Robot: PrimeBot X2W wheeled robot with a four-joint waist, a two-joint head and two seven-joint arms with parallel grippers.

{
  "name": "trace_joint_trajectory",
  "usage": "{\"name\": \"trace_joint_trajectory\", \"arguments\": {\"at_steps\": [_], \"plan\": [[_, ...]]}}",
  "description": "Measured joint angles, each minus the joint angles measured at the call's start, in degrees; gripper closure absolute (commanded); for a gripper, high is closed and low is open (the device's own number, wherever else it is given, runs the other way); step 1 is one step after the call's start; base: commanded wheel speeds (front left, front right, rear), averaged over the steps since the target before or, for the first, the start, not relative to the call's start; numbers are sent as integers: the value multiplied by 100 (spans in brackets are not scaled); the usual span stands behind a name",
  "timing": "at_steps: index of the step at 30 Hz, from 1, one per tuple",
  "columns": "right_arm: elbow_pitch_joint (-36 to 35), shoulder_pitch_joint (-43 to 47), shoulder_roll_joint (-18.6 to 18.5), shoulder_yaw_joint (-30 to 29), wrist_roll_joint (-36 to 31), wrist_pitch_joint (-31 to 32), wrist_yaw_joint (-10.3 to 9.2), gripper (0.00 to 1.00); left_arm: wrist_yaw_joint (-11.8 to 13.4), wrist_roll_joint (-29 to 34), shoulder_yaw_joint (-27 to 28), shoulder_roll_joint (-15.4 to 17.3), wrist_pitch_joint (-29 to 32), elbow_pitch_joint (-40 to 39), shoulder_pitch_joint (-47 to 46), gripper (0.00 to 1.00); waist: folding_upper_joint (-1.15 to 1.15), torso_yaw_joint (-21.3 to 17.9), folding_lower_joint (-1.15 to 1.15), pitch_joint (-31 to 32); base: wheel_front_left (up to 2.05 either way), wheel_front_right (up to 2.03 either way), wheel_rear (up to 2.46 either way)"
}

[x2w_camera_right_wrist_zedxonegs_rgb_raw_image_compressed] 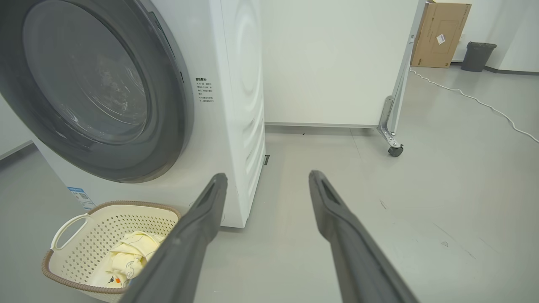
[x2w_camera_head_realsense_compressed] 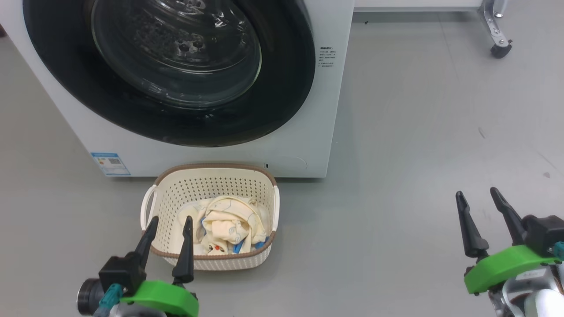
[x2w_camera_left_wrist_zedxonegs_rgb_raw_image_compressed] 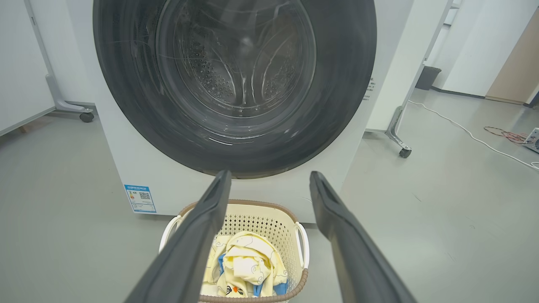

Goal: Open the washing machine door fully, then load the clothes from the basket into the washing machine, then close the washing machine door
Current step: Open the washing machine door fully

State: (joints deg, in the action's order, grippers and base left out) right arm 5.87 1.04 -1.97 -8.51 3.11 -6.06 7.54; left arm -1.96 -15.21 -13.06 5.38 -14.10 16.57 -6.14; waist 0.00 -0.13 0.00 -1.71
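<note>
The white washing machine (x2w_camera_head_realsense_compressed: 308, 132) stands ahead with its round black-rimmed door (x2w_camera_head_realsense_compressed: 282, 101) shut flat against the front. On the floor just before it sits the cream basket (x2w_camera_head_realsense_compressed: 211, 178), holding cream-yellow clothes (x2w_camera_head_realsense_compressed: 229, 226) with blue trim. My left gripper (x2w_camera_head_realsense_compressed: 171, 219) is open at the basket's near left corner, above its rim, with nothing between its fingers. Far to the right my right gripper (x2w_camera_head_realsense_compressed: 476, 191) is open over bare floor. The left wrist view looks at the door (x2w_camera_left_wrist_zedxonegs_rgb_raw_image_compressed: 337, 105) and basket (x2w_camera_left_wrist_zedxonegs_rgb_raw_image_compressed: 261, 214); the right wrist view has the basket (x2w_camera_right_wrist_zedxonegs_rgb_raw_image_compressed: 101, 210) at lower left.
A blue label (x2w_camera_head_realsense_compressed: 110, 164) is low on the washer's front left. A wheeled white partition stands behind on the right, its caster (x2w_camera_head_realsense_compressed: 501, 49) on the floor. A white cable (x2w_camera_right_wrist_zedxonegs_rgb_raw_image_compressed: 471, 99), a cardboard box (x2w_camera_right_wrist_zedxonegs_rgb_raw_image_compressed: 440, 33) and a grey bin (x2w_camera_right_wrist_zedxonegs_rgb_raw_image_compressed: 478, 57) lie farther right.
</note>
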Motion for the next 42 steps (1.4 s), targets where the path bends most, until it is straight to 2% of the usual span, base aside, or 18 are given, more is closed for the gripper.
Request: {"name": "trace_joint_trajectory", "arguments": {"at_steps": [7,15,19,23,25,26,35,42], "plan": [[36,-227,0,-105,316,1,0,0,44,1,-11,3,-2,-134,-240,0,0,62,0,-307,0,0,0],[423,-932,0,-366,1308,2,0,0,59,9,-14,-10,-8,-198,-549,0,0,162,1,-808,0,0,0],[709,-1345,0,-491,2053,11,0,0,82,65,-20,-29,-9,-208,-691,0,0,235,1,-1038,0,0,0],[1069,-1918,-11,-671,3296,207,0,0,81,91,-37,-65,-9,-232,-841,0,0,325,1,-1246,0,0,0],[1256,-2224,-13,-743,3942,338,0,44,81,121,-44,-75,-9,-244,-921,0,0,371,1,-1341,0,0,0],[1430,-2533,-13,-815,4498,470,0,100,80,140,-45,-83,-9,-263,-987,0,0,415,1,-1435,0,0,0],[2228,-3624,-35,-1003,6562,1396,0,100,48,163,-34,-127,-10,-269,-1132,0,0,574,0,-1760,0,0,0],[2906,-4543,-63,-1095,7344,2296,0,100,29,221,-31,-158,-10,-283,-1269,0,0,650,0,-1945,0,0,0]]}}
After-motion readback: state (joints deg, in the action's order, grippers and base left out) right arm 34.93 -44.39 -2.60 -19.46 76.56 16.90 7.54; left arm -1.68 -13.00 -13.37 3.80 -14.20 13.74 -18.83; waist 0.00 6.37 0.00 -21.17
